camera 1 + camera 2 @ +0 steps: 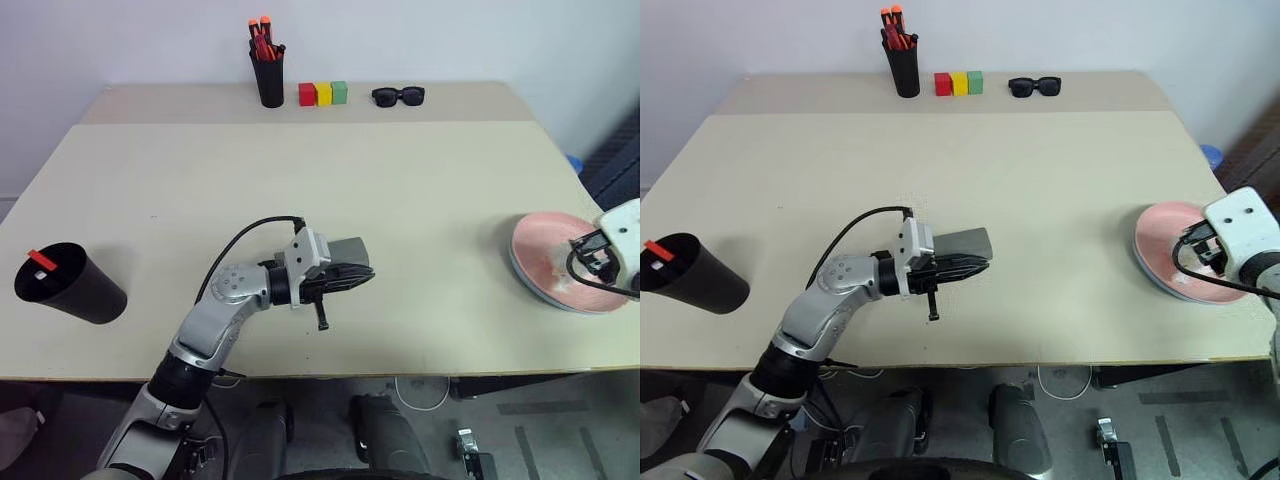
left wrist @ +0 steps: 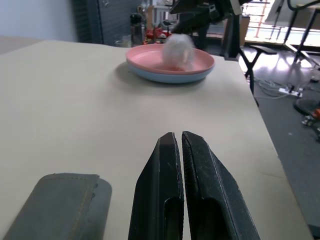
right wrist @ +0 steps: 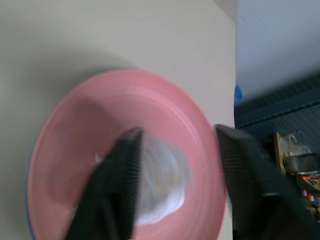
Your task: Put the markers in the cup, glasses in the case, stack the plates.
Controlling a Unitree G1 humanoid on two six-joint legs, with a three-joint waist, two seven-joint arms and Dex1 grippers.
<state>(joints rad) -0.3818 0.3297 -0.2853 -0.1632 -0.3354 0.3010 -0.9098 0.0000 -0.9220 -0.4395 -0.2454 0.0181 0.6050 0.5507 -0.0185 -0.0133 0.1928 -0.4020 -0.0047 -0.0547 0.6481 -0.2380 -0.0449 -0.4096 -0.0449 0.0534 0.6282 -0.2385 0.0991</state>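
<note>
The grey case (image 1: pixel 347 250) lies closed near the table's front middle, and my left gripper (image 1: pixel 362 274) is shut right beside it, its fingers (image 2: pixel 165 165) pressed together and empty. At the left the black cup (image 1: pixel 72 287) stands with a marker's red end (image 1: pixel 42 260) poking out. On the right, the pink plate (image 1: pixel 552 258) sits on the blue plate (image 2: pixel 170 76). My right gripper (image 3: pixel 178 132) hovers open over the pink plate (image 3: pixel 100 110), above a white crumpled lump (image 3: pixel 162 182). The glasses are in view.
Along the far edge stand a narrow black pen holder (image 1: pixel 268 78) with orange-capped markers, three coloured blocks (image 1: pixel 323 94) and black sunglasses (image 1: pixel 398 96). The plates sit close to the table's right edge (image 1: pixel 600 215).
</note>
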